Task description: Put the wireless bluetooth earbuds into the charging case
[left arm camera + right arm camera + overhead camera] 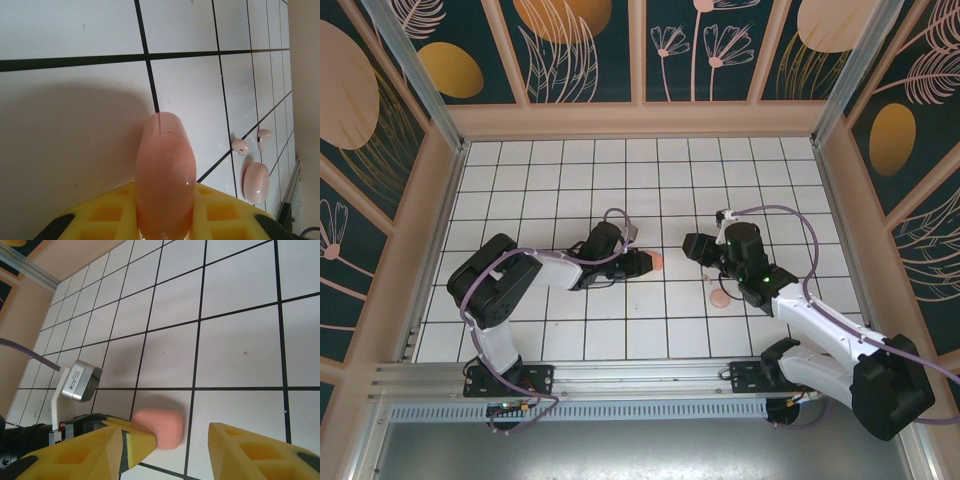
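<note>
Earbuds [240, 146] lie loose on the white tiled floor [570, 180], two tiny pink pieces just beside each other and close to a pale pink round pod [256, 182], all on the right arm's side of the table. The left gripper [642, 263] is clenched on a coral pod [165, 170], its yellow fingers [115, 212] pinching the rounded body from both sides and holding it just above the tiles. A thin seam runs down the pod's end. I take it for the charging case, though no open lid or sockets show, so I cannot be sure. The right gripper [692, 246] hangs a little apart from the coral pod, facing it, with its jaws parted and nothing between them. The earbuds look very light, hard and glossy, so they will likely skid or flick away under a careless pinch. Each has a bulbous head and a short stem. The stem seems the better place to take hold, gripped across its narrow sides, which leaves the head free to seat in a socket. A gentle, slow close should do, since the shells are stiff but small enough to pop out of wide fingertips.
</note>
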Tool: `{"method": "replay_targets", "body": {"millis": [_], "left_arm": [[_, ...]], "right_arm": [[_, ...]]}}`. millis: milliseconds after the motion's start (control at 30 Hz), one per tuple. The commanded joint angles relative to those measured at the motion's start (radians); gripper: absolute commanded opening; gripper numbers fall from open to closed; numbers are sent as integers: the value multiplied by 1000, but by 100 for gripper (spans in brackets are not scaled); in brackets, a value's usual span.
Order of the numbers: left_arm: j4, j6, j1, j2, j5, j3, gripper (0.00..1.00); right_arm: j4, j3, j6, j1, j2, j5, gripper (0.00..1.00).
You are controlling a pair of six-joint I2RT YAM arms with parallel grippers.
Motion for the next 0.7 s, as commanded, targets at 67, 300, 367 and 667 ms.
{"method": "replay_targets", "body": {"millis": [67,300,367,667], "left_arm": [[-54,-8,0,15,-13,16,28],[-125,22,0,-21,-61,18,43],[-150,35,0,-38,-80,18,45],[-268,92,-1,-105,-168,12,54]], "right_arm": [[17,-12,5,-1,-26,9,49],[-2,-9,4,-1,-41,17,49],[-7,-8,4,-1,-45,17,49],[-72,17,-5,0,-55,23,51]]}}
